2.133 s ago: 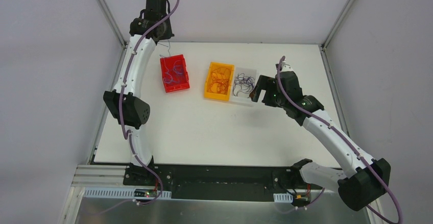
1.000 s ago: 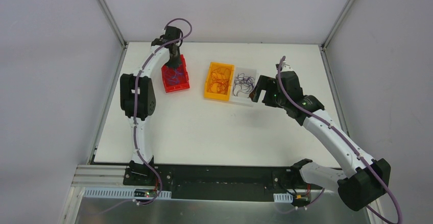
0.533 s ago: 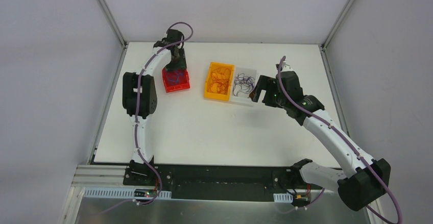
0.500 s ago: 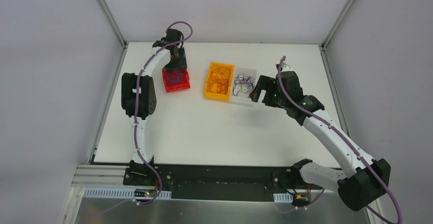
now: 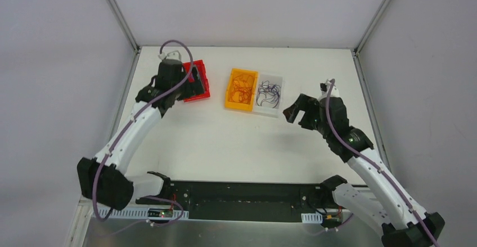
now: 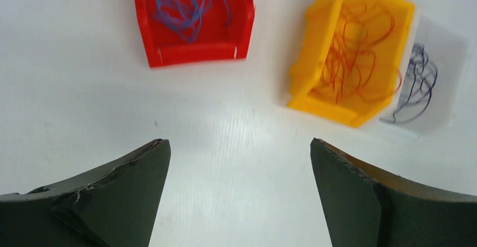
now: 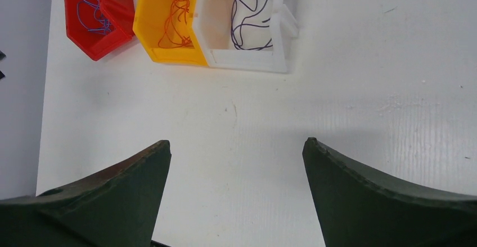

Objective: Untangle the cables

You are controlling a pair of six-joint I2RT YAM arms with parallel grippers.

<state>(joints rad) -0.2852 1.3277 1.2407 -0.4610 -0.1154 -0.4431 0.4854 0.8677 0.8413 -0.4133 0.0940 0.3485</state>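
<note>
- Hair-thin orange cables (image 6: 354,55) are found loosely heaped in the yellow plastic bin (image 6: 306,72). Blue cables (image 6: 185,5) lie in the red plastic bin (image 6: 191,55) to its left, and dark cables (image 6: 419,81) in the white tray (image 7: 247,61) touching its right side.
- The left gripper (image 6: 239,146) and right gripper (image 7: 236,143) are spread wide and empty, nearer the robot than the yellow bin.
- All are judged almost weightless, limp and easily snagged, so a single raised loop is best pinched.
</note>
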